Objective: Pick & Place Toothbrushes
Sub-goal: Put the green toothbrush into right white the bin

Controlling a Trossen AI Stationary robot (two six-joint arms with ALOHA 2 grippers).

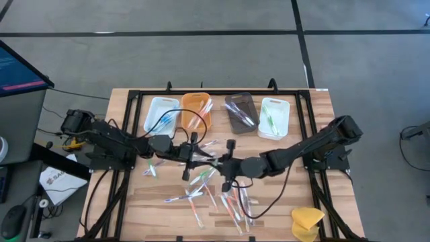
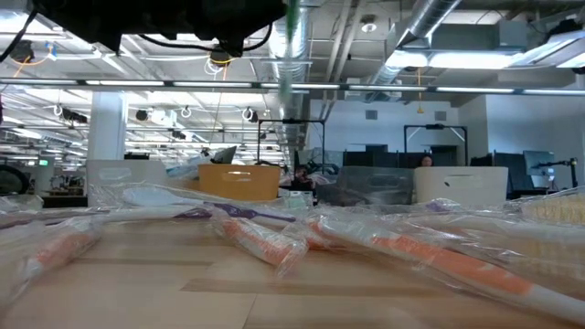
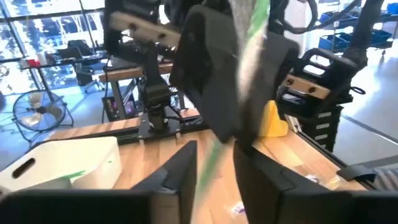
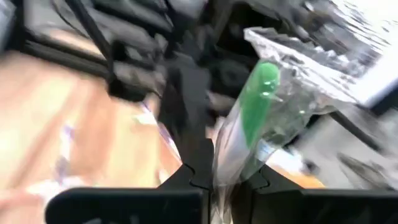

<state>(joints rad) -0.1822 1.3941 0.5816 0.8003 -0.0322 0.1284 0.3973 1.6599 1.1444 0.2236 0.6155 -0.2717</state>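
Note:
Above the table's middle, my two grippers meet at a green toothbrush [image 4: 258, 106] in a clear wrapper. It stands nearly upright in the air and shows as a green streak [image 2: 291, 46] in the low view. My right gripper [image 4: 227, 177] is shut on it and reaches in from the right. My left gripper [image 3: 214, 177] comes from the left, open, its fingers on either side of the brush's lower part [image 3: 208, 165]. Several other wrapped toothbrushes [image 1: 201, 195] lie flat on the wood below. My right gripper pinches the wrapped green toothbrush between its two fingers [image 4: 198, 168], below the green handle stretch [image 4: 245, 140]. It comes roughly level from the table's right. The brush rises steeply out of the fingers, lifted clear of the table. My left gripper: whether its fingers [image 3: 180, 174] touch the brush I cannot tell.
Along the far edge stand a white tray [image 1: 156, 119], an orange tray [image 1: 188, 104], a brown tray [image 1: 235, 107] and a second white tray [image 1: 282, 111], each holding toothbrushes. A yellow sponge-like lump [image 1: 307, 220] sits at the near right corner. Wrapped brushes [image 2: 439, 256] lie close to the low camera.

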